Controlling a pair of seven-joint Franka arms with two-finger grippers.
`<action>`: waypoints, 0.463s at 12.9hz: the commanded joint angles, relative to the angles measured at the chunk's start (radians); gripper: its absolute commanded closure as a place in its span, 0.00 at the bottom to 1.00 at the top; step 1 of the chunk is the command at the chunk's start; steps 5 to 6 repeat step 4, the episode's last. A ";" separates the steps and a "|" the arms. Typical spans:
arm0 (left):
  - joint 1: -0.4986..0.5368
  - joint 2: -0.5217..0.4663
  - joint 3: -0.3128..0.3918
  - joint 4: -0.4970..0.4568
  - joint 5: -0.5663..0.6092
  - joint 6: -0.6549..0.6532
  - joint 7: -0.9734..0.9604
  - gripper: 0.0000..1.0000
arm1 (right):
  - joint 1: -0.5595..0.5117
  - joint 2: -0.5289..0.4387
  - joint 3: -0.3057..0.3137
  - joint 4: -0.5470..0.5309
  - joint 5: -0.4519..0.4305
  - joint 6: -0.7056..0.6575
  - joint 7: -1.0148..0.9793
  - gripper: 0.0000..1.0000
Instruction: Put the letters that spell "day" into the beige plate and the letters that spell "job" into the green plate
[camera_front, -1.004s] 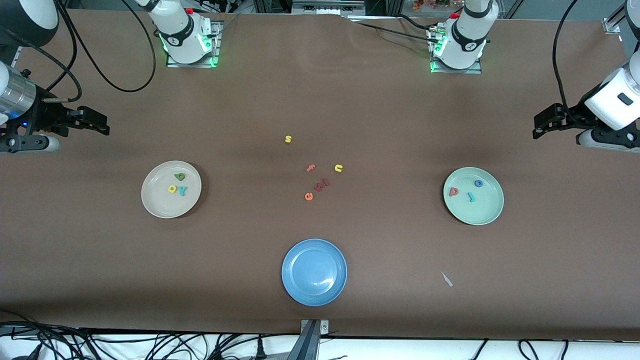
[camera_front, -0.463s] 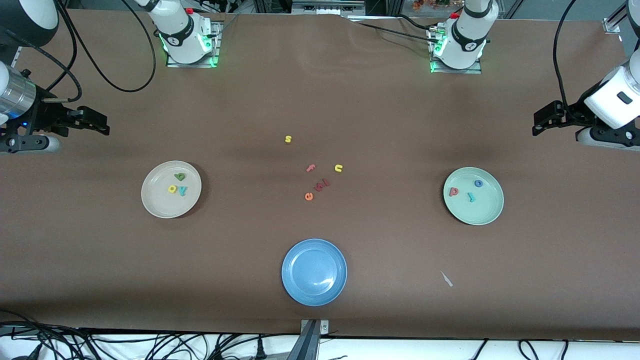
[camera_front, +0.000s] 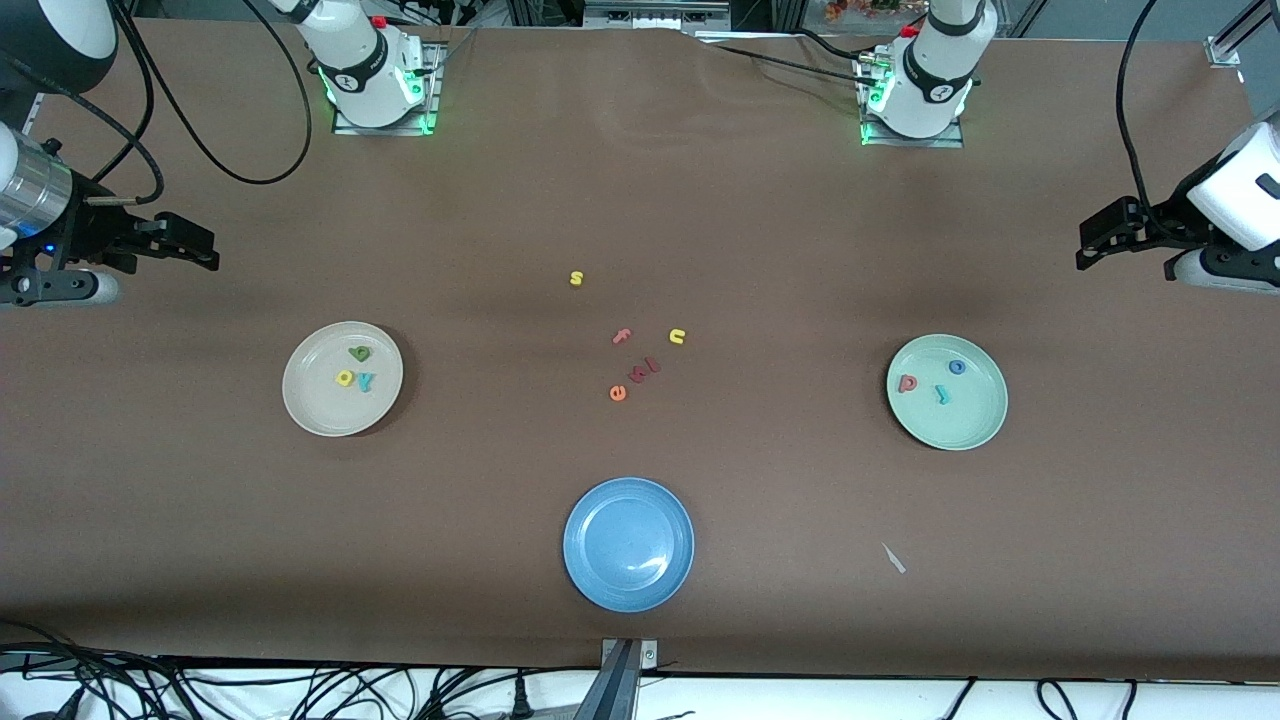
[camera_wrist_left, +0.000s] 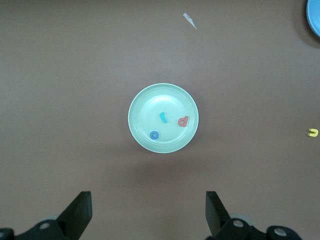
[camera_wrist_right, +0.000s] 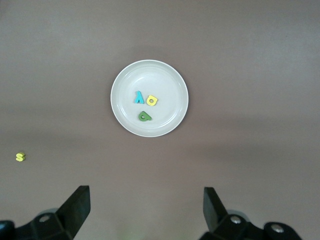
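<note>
Both sorting steps look finished: the yellow d, dark green rounded letter and teal y (camera_front: 355, 372) lie in the round cream-beige plate (camera_front: 305, 400), and the teal j, blue ring o and pinkish-red b (camera_front: 932, 382) lie in the round pale mint-green plate (camera_front: 970, 425). The left gripper (camera_front: 1090, 245) and right gripper (camera_front: 200, 250) hang empty, jaws spread wide, over bare table at their own ends. Judging from this, the next move calls only for parking the arms.
</note>
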 joint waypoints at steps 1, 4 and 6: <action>0.001 0.007 0.000 0.033 0.017 -0.026 0.008 0.00 | -0.010 -0.007 0.008 -0.007 0.001 0.003 0.007 0.00; 0.003 0.019 0.001 0.042 0.017 -0.023 0.008 0.00 | -0.010 -0.007 0.008 -0.007 0.001 0.003 0.009 0.00; 0.003 0.019 0.001 0.042 0.017 -0.023 0.008 0.00 | -0.010 -0.007 0.008 -0.007 0.001 0.003 0.009 0.00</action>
